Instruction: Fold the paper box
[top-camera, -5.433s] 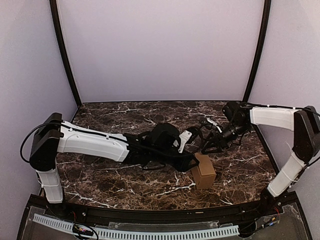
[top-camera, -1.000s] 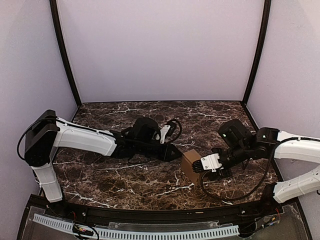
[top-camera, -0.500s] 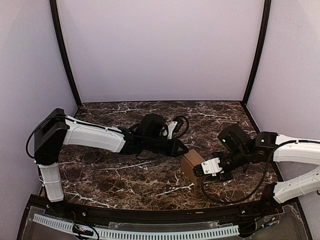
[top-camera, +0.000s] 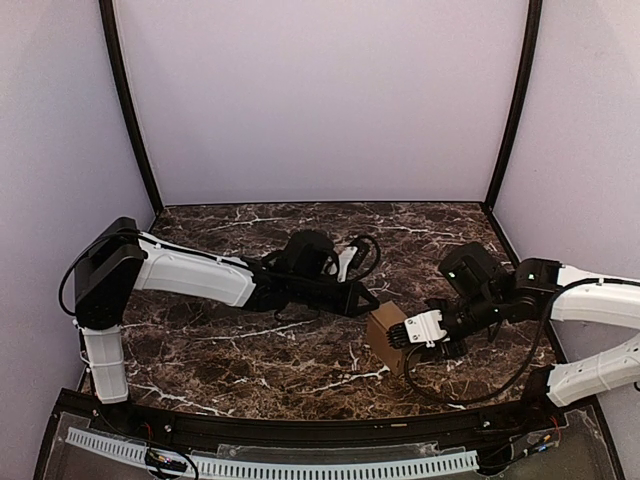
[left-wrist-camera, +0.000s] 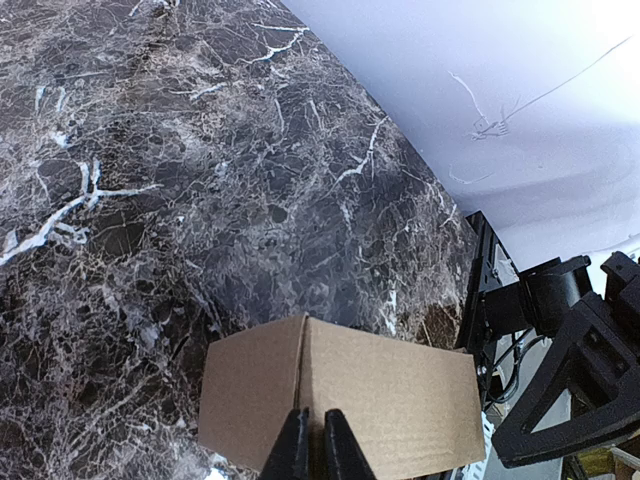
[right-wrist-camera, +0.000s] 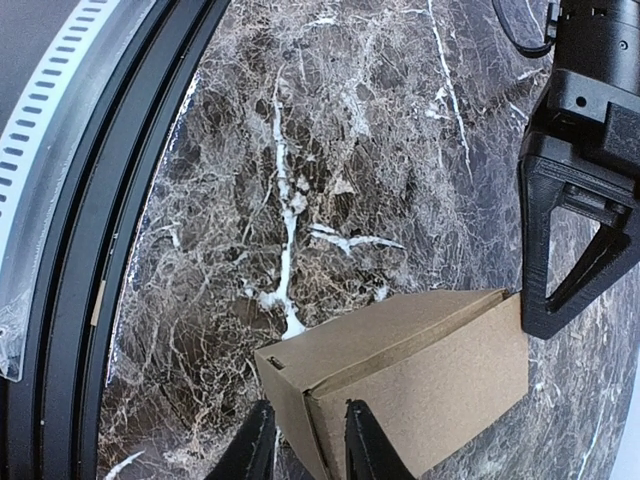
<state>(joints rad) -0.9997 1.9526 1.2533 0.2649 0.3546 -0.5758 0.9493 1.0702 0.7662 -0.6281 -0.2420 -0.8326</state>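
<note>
So the box (top-camera: 388, 336) is basically a box already. It's a closed-looking brown block sitting on the table (top-camera: 200, 350), just right of centre in the lower part of the top view, and no loose flat flaps are sticking out anywhere. I'd call the folding mostly done. My guess is that what's left is squaring it up and pressing the last flap home.

The left claw (top-camera: 371, 302) comes in from the left of the frame and touches the box's upper-left corner. The right claw (top-camera: 402, 338) meets it from the right side.

The wrist cams add what the top view can't:
- **Left wrist:** the box (left-wrist-camera: 340, 400) fills the bottom middle, with two clean faces meeting at a crisp vertical edge. The left claw (left-wrist-camera: 313, 420) is clenched to a sliver, tips right on that edge, with nothing visibly between them. It looks like it's nudging rather than holding.
- **Right wrist:** the right claw (right-wrist-camera: 308, 420) straddles the near corner of the box (right-wrist-camera: 420, 380) and its fingers are still apart, not gripping the cardboard there. There's also a seam along the top edge that doesn't look quite flush.
</note>
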